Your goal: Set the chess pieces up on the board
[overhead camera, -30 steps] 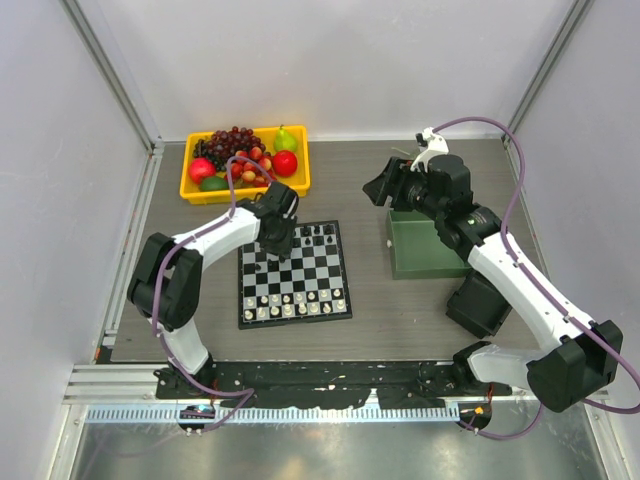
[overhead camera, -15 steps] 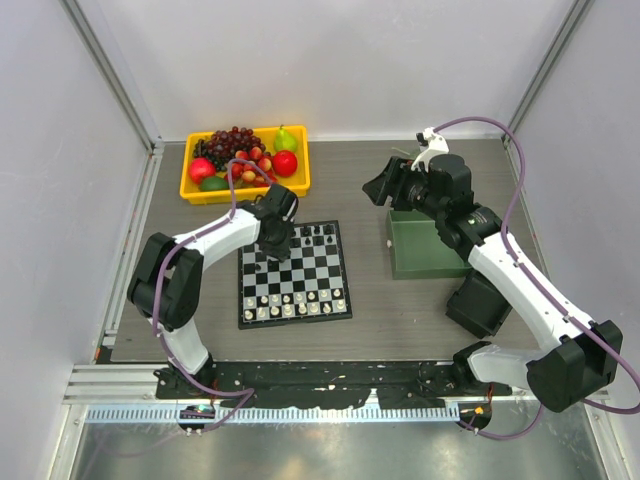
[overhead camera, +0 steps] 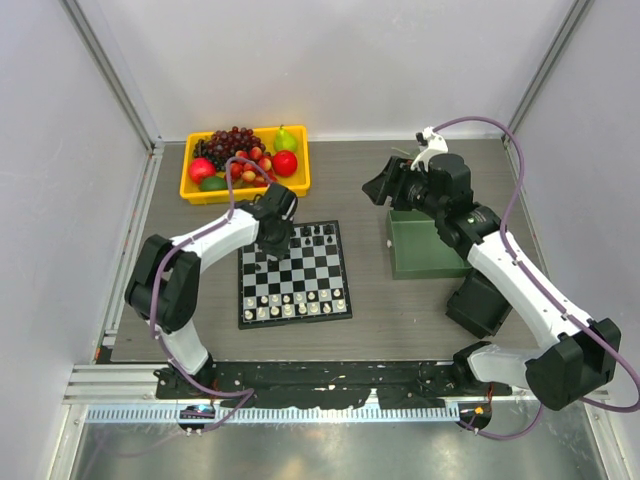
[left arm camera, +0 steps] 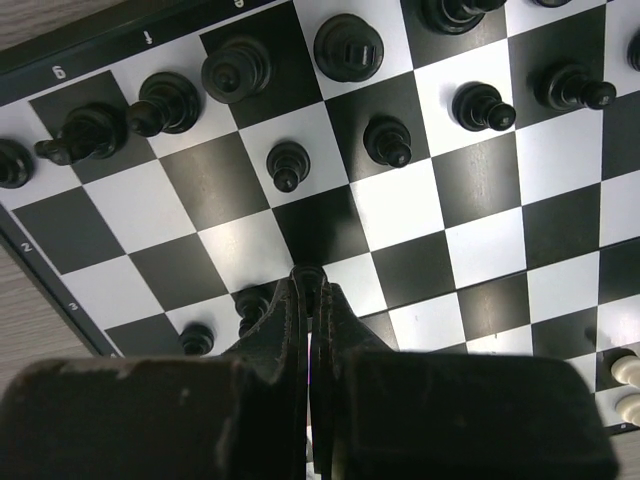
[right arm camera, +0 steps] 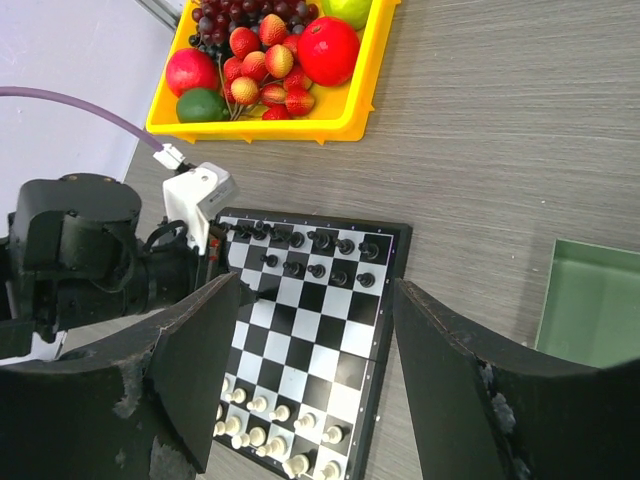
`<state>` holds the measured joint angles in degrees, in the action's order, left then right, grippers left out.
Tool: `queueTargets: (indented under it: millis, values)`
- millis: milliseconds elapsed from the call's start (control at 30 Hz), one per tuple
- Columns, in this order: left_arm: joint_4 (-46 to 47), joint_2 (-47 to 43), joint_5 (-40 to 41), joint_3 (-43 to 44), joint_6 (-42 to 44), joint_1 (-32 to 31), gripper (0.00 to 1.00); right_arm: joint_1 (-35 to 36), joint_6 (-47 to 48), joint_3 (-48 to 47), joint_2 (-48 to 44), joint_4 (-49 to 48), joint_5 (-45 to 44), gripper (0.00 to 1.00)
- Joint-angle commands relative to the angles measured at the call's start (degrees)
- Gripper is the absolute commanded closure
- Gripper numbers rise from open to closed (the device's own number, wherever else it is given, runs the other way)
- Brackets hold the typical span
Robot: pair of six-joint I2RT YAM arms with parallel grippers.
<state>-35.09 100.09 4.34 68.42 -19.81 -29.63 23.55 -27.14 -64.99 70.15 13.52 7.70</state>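
Observation:
The board (overhead camera: pixel 244 318) lies mid-table. Cream-white chess pieces (overhead camera: pixel 295 303) fill its two near rows, and black pieces (overhead camera: pixel 318 235) stand along the far rows. My left gripper (overhead camera: pixel 272 240) is low over the board's far left part. In the left wrist view its fingers (left arm camera: pixel 290 310) are pressed together on a small black pawn (left arm camera: pixel 308 272) at their tips, with black pieces (left arm camera: pixel 348 46) ahead and two more beside the fingers. My right gripper (overhead camera: pixel 385 185) is open and empty, high above the table right of the board (right arm camera: pixel 395 290).
A yellow tray of fruit (overhead camera: pixel 245 192) stands behind the board at the far left. A green tray (overhead camera: pixel 425 250) sits right of the board, under the right arm, and also shows in the right wrist view (right arm camera: pixel 595 300). A dark block (overhead camera: pixel 480 300) lies near it.
My left gripper has shifted slightly left over the board's far left squares. The right arm has barely moved.

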Motion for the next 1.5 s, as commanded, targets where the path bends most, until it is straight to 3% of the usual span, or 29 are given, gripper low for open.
queueTargets:
  millis: [0,333,1467]
  values:
    - [-0.4,-4.6,2.9,0.8,1.3,-0.3,1.00,-0.4,0.0,-0.3,0.6,-3.0,1.2,0.31]
    - [-1.7,-2.6,5.5,3.7,2.2,1.1,1.00,-1.0,0.0,-0.1,1.1,-3.0,2.0,0.31]
    - [1.9,4.3,3.0,7.0,2.1,4.6,1.00,-2.8,-0.2,-0.9,3.5,-3.1,4.2,0.31]
